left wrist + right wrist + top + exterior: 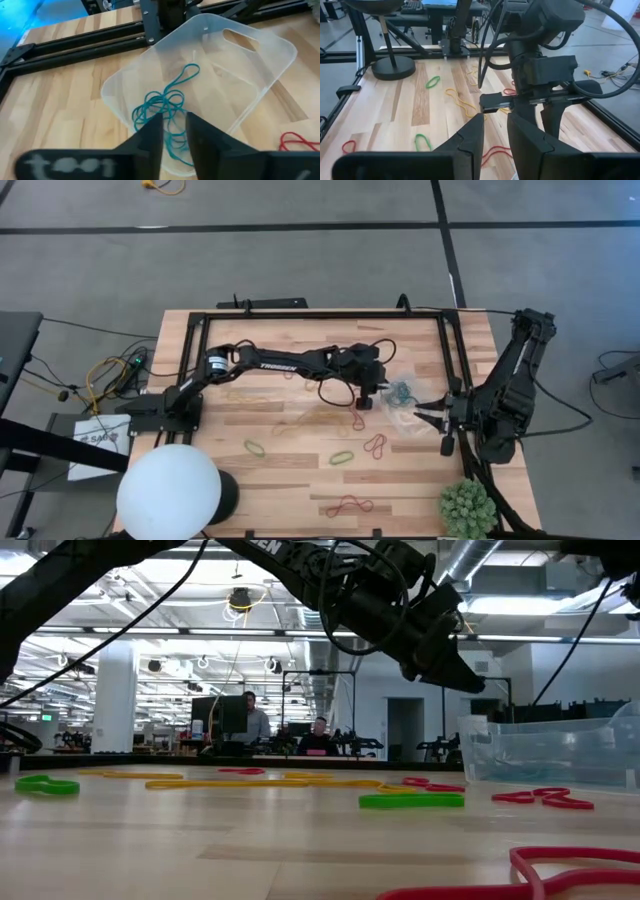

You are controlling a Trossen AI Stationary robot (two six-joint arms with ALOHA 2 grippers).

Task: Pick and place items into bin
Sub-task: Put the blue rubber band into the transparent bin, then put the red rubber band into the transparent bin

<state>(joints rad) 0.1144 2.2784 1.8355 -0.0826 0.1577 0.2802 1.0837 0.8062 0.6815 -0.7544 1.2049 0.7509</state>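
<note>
The left hand [372, 393] hangs over the near-left edge of the bin [425, 420], reached out across the middle of the bench [300, 470]. In its wrist view its two dark fingers [150, 137] stand slightly parted with a narrow gap between them, and nothing is held in that gap. Straight beyond the fingertips lies a tangle of teal bands [167, 107] on the floor of the clear bin [260, 95]; from above the same tangle [400, 392] shows inside the bin, toward its left side.

The right hand [424, 412] sits at the bin's right side, fingers pointing left toward the left hand. Its fingers [472, 137] are also a little apart, with nothing between them; past them the left arm's wrist fills the view.

On the bare bench outside the bin lie loose loops: a red figure-eight [375, 445] just below the bin, a green loop [342, 457] beside it, another green loop [255, 448] farther left, long yellow-orange bands [315, 423] in the middle, and a red twisted band [349, 506] near the front edge. A white globe [168, 492] stands at the front left corner and a spiky green plant [467, 507] at the front right.
</note>
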